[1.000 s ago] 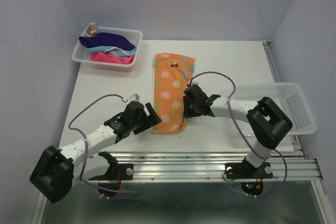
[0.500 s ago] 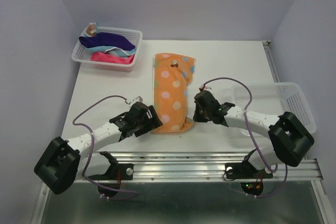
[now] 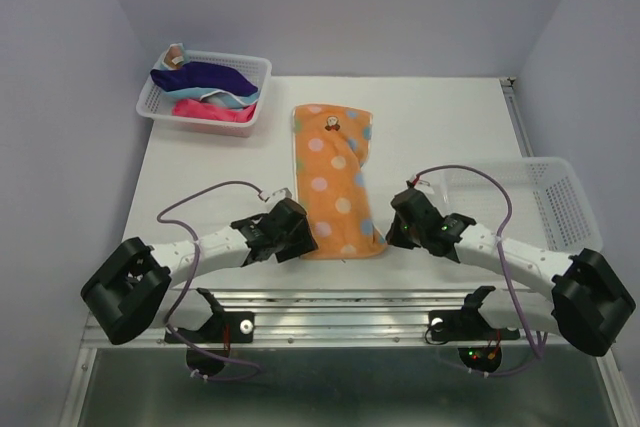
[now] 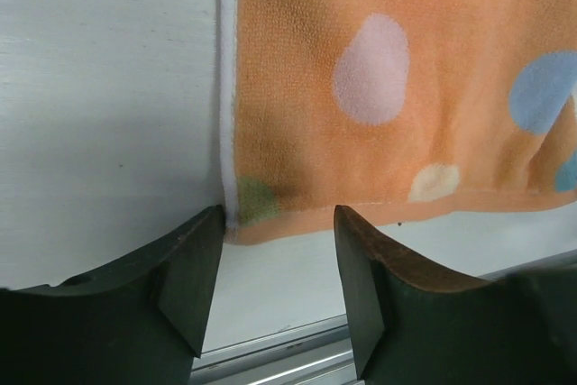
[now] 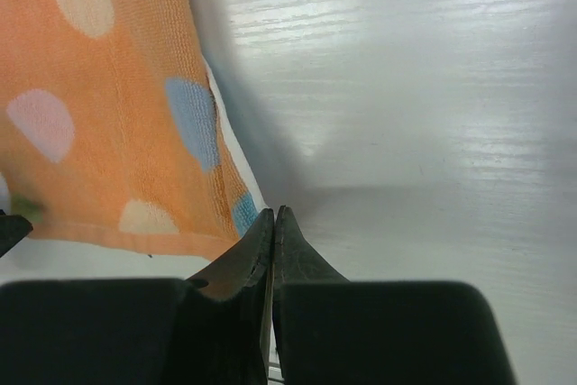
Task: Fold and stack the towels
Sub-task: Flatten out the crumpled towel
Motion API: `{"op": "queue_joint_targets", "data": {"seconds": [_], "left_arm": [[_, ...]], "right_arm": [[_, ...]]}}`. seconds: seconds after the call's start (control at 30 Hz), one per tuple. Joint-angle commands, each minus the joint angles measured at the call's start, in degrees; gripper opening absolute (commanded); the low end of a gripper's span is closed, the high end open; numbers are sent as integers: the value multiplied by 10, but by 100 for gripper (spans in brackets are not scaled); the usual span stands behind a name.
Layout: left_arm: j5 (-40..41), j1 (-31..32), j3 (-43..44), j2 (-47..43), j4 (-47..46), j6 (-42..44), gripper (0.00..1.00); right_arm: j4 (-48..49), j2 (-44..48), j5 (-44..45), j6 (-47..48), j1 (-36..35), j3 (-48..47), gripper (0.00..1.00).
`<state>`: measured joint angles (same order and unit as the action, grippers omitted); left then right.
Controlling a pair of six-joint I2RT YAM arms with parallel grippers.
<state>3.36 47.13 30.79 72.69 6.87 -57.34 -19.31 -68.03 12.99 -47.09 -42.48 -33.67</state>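
Looking down from above, we see the orange towel [image 3: 335, 182] lying flat near the middle of the white worktop [image 3: 450, 137], its long side running from near to far. It is dotted with pale, pink and blue spots.

Both arms reach in low from the near edge, one to each near corner of that towel. The left gripper [image 3: 300, 240] sits at the near-left corner. In the left wrist view its jaws stand apart and released, and the corner with its green spot lies on the worktop just inside the left finger [image 4: 194, 268]. Nothing is pinched there.

The right gripper [image 3: 395, 235] sits at the near-right corner. In the right wrist view its jaws are clenched tight. The towel's right edge and near edge both run into the jaw tips, so we take them to be grasping that corner. The corner itself is hidden by the fingers.

At the far-left corner of the worktop stands a white mesh basket [image 3: 262, 87]. It holds a navy towel [image 3: 205, 75] on top, with a light blue towel [image 3: 240, 97] and a pink towel [image 3: 205, 107] beneath. A second basket [image 3: 570, 207] sits at the right edge, well apart from the orange towel.
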Motion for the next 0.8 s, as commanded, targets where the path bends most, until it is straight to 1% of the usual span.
{"op": "queue_joint_targets", "data": {"seconds": [0.0, 0.2, 0.3, 0.37, 0.4, 0.47, 0.67, 0.77], "left_arm": [[25, 14, -3, 26, 71, -31, 61], [46, 51, 10, 28, 113, -74, 61], [36, 72, 12, 26, 131, -83, 61], [43, 89, 26, 32, 158, -94, 61], [60, 95, 32, 35, 192, -99, 61], [77, 103, 46, 42, 223, -115, 61], [118, 103, 81, 88, 222, -123, 61], [127, 103, 96, 133, 226, -124, 61]], "right_arm": [[6, 19, 2, -17, -6, 12, 1], [19, 8, -10, -19, -6, 14, 1], [21, 7, -11, -16, -6, 11, 1], [18, 7, -10, -12, -6, 6, 1], [18, 8, -10, -11, -6, 6, 1], [21, 11, -10, -8, -6, 10, 1], [33, 10, -20, -3, -6, 14, 1], [31, 11, -18, 1, -6, 13, 1]]}}
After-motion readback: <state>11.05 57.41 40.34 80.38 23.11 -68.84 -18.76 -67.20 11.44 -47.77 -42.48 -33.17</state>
